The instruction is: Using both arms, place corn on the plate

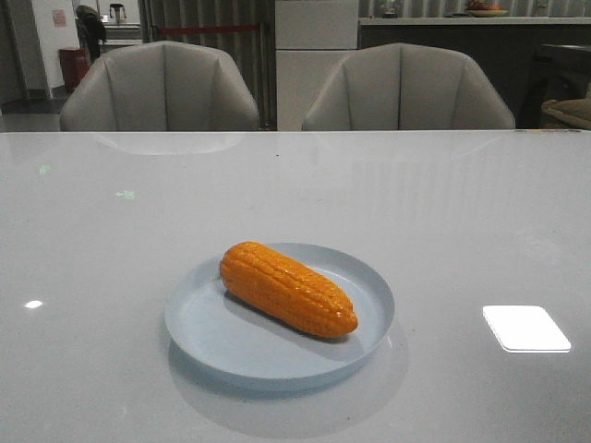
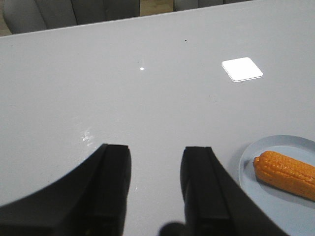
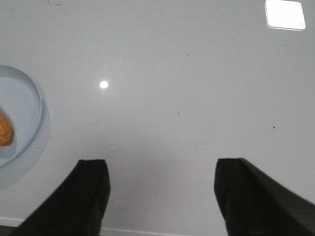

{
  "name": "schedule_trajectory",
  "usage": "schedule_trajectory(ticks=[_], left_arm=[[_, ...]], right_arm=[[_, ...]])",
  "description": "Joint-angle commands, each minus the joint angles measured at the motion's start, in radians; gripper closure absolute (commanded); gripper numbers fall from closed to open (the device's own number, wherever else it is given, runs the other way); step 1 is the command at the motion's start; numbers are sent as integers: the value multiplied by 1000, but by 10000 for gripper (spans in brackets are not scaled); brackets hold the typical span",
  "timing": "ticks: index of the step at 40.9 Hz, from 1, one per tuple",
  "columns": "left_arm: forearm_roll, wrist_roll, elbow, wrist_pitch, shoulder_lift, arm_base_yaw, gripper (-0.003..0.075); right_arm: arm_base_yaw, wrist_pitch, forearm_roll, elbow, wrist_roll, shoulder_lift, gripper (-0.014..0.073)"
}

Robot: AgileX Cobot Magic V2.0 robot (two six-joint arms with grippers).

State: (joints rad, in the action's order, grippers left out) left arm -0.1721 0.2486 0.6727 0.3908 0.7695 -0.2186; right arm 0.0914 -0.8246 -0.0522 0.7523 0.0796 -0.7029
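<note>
Front view: corn (image 1: 287,288) lies on plate (image 1: 199,325), claws away.

Glossy pale grey table (image 1: 443,212), one plate (image 1: 212,346) on it.
Round pale blue plate with low rim sits flat on the near middle of the table; orange corn (image 1: 286,288) lies diagonally inside the plate. Bright light reflections show on the tabletop right and left of the plate.
</note>
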Motion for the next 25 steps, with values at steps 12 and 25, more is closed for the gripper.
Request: schedule_trajectory(ticks=[12, 25], left_arm=[[-7, -1, 27, -74, -6, 2, 624], [-7, -1, 27, -74, 9, 2, 627]], right_arm=[[-5, 75, -10, 26, 0, 4, 33], [-5, 75, -10, 26, 0, 4, 33]])
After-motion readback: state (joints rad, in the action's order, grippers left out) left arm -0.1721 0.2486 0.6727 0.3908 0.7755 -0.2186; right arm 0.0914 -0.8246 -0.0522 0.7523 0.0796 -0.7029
